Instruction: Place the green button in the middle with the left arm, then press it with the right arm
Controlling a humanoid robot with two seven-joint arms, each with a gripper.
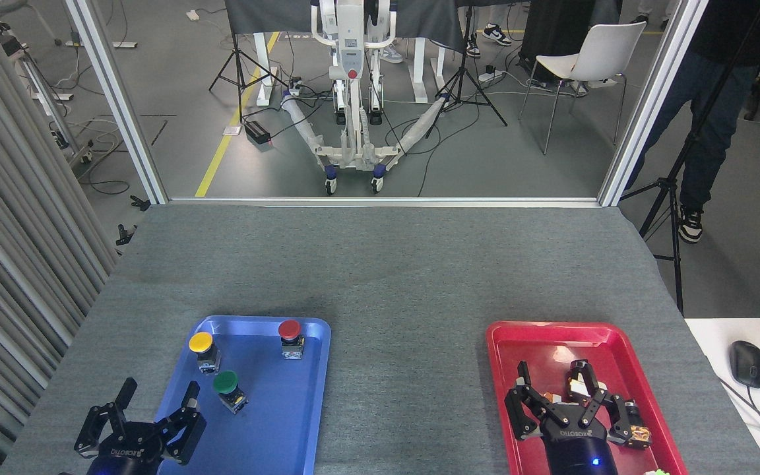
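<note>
Task barely begun, judging by the layout. Green button (227, 388) sits upright inside the blue tray (274, 429), toward the tray's left half, nearer the robot than the yellow button (202, 349) and the red button (291, 337). Nothing touches it. Left gripper (156, 406) hovers at the blue tray's near-left edge, fingers spread wide and empty, just beside the green button but apart from it. Right gripper (561, 396) hangs over the red tray (515, 336), right of the blue tray; fingers splayed, holding nothing, some small items lie in that tray by it, too cluttered to name. The middle (406, 369), bare grey desk cloth between the trays, carries no button. Left to do: grasp green button, carry it right off the blue tray, set down, then right arm presses.
</note>
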